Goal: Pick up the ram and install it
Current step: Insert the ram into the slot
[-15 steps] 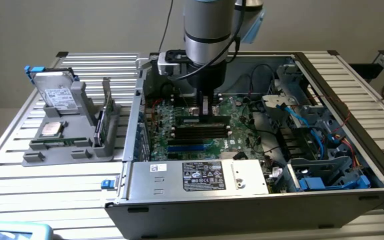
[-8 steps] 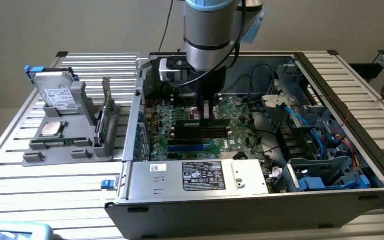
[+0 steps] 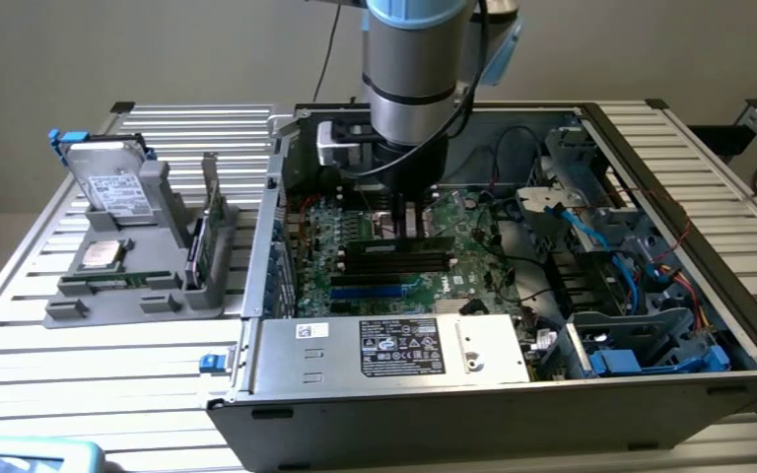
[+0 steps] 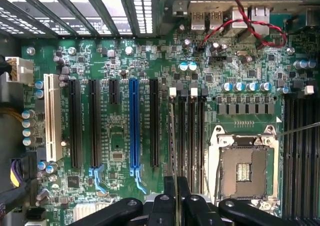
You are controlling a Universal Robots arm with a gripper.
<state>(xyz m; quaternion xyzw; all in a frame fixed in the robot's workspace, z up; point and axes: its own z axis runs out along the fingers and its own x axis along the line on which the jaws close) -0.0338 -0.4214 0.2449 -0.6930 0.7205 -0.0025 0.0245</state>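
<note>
Slatted aluminium table (image 3: 103,394) under an open computer case (image 3: 484,409), with a plain pale wall behind. Deep in the case, the gripper (image 4: 176,182) points straight down at the motherboard (image 4: 125,65), its two black fingers (image 4: 170,193) set narrow, almost together, clamped on the ram (image 3: 400,244). From the wrist view the stick shows as a thin edge running out between them. In the exterior view the ram hangs level beneath the fingers, long side across the board and black chips toward the camera, right over the bank of black memory slots (image 4: 192,131). Whether its lower edge already touches a slot cannot be told. On one side of that bank sits the empty processor socket (image 4: 245,168) in its metal frame. On the other stands a row of black expansion slots with one blue slot (image 4: 133,123) and, farthest out, one white slot (image 4: 50,116). A twisted red and black wire (image 4: 252,23) loops over the board near the rear ports. The grey arm (image 3: 412,69) rises out of the case's open side. A silver box with a white label (image 3: 405,347) lies along the case's near wall, and blue cables (image 3: 589,222) run through the bay at the exterior view's right. At the exterior view's left, just beside the case, a grey holder (image 3: 76,310) carries a silver drive with blue clips (image 3: 109,187) and a square processor chip (image 3: 100,254).
</note>
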